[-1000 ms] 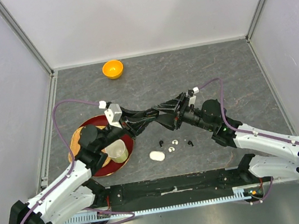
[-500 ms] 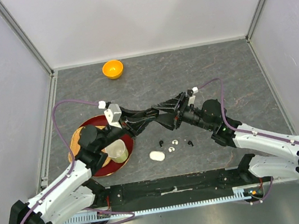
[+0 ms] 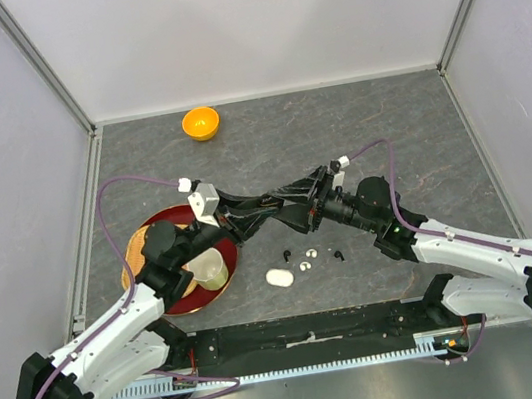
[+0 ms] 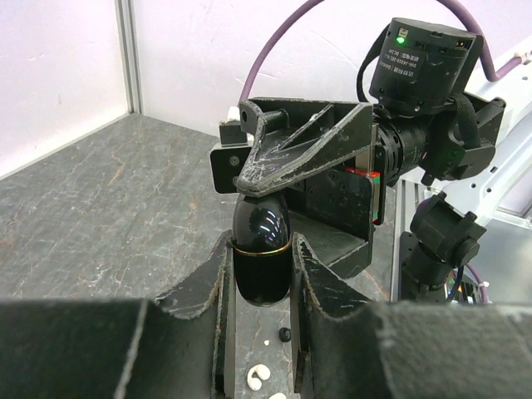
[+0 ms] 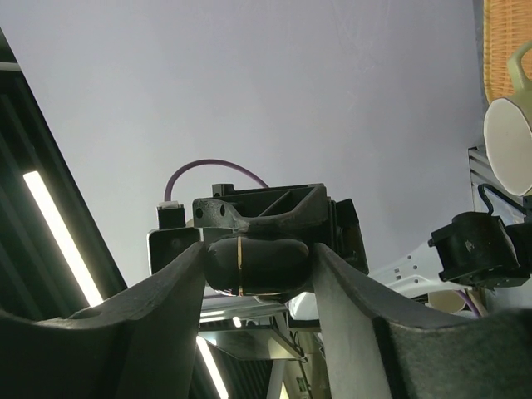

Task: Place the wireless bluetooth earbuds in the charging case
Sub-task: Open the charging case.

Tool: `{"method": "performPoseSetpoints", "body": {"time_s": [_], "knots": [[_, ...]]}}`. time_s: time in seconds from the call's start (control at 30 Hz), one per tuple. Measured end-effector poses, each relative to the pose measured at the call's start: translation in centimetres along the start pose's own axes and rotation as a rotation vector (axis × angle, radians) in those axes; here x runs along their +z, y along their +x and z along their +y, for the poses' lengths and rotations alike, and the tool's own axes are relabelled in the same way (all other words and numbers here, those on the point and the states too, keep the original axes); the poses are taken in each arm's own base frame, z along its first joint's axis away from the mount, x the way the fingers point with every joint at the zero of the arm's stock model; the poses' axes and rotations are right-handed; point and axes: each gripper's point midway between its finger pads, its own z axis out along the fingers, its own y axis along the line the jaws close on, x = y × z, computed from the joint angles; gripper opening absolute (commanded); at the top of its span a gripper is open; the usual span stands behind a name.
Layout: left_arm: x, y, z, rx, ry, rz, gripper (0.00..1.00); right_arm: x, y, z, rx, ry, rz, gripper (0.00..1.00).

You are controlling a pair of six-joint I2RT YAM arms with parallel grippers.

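Nearby, loose earbuds (image 3: pixel 304 265) (mug (image 3: pixel 208 269) leftward).

black case (image 4: pixel 261 229), clamped in left gripper (image 4: pixel 261 259)

Top camera overhead, looks down on table (image 3: pixel 336 128); wrist cameras close, facing each other, share charging case (image 4: pixel 261 249)

Earbuds (image 3: pixel 311 252) four — one white case (image 3: pixel 278 277), one black case (image 4: pixel 261 249).
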Motion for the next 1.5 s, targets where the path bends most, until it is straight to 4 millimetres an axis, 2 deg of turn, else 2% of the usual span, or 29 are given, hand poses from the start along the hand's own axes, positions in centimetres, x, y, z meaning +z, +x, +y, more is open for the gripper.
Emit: {"method": "performPoseSetpoints", "body": {"time_s": [0.03,0.2,0.27,0.4,0.5,0.67,0.87,1.0,1.47,1.5], "knots": [[0.01,0.08,0.03,-0.001,-0.001,0.002,0.02,-0.01,0.06,-0.01,0.000,0.001,0.003,0.53],[0.03,0.18,0.06,-0.005,-0.002,0.005,0.02,-0.02,0.09,0.00,0.001,0.000,0.005,0.45],[0.03,0.18,0.06,-0.006,-0.002,0.005,0.04,-0.02,0.09,0.00,0.001,0.000,0.004,0.33],[0.03,0.18,0.08,-0.021,-0.007,0.005,0.23,-0.02,0.05,0.00,0.001,0.000,0.003,0.22],[0.02,0.24,0.07,-0.039,-0.010,0.008,0.38,-0.01,0.05,-0.06,0.001,0.003,0.003,0.21],[-0.03,0.63,0.02,-0.088,-0.017,0.025,0.49,-0.13,0.10,0.13,-0.013,-0.004,0.001,0.21],[-0.07,0.79,-0.08,-0.121,-0.020,0.031,0.47,-0.49,0.36,0.81,-0.032,-0.025,0.003,0.21],[-0.07,0.69,-0.12,-0.122,-0.019,0.028,0.42,-0.49,0.34,0.76,-0.032,-0.023,0.002,0.21],[0.46,0.01,-0.29,-0.103,0.001,-0.008,0.36,-0.52,0.33,0.76,-0.031,-0.023,0.001,0.22],[0.51,0.04,-0.25,-0.103,0.000,-0.009,0.33,-0.51,0.25,0.77,-0.031,-0.023,-0.002,0.23]]}}
